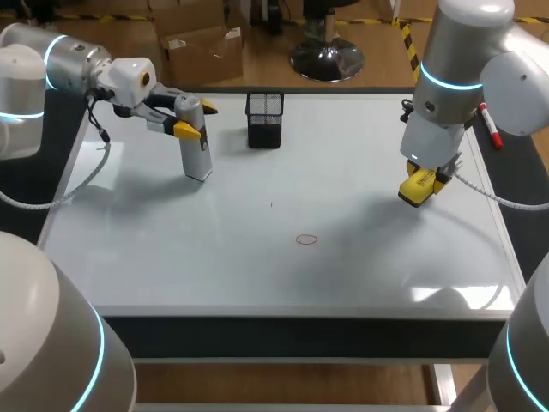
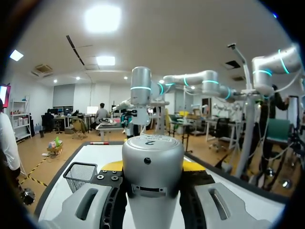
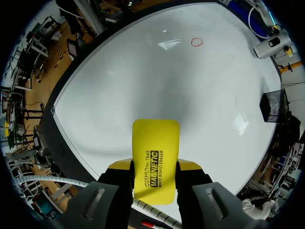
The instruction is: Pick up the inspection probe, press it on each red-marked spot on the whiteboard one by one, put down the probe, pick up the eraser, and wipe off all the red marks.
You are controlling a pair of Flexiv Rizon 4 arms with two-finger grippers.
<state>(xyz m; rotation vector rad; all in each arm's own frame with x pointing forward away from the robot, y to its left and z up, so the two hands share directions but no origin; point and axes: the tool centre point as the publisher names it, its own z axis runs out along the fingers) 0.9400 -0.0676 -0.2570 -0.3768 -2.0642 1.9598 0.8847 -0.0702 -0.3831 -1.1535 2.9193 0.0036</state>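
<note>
Gripping the eraser tight in my right gripper — left gripper clamps the probe — one red mark left to wipe.

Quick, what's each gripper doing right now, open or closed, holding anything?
Left gripper: jaws closed on the inspection probe.
Right gripper: jaws closed on the yellow whiteboard eraser.

The inspection probe, a silver-grey cylinder, is standing upright at the back left of the whiteboard, the left end effector clamping its upper part from both sides. The yellow eraser is hanging tilted over the board's right side, pinched in the right end effector. One small red-marked circle is showing near the board's middle, well apart from both.
</note>
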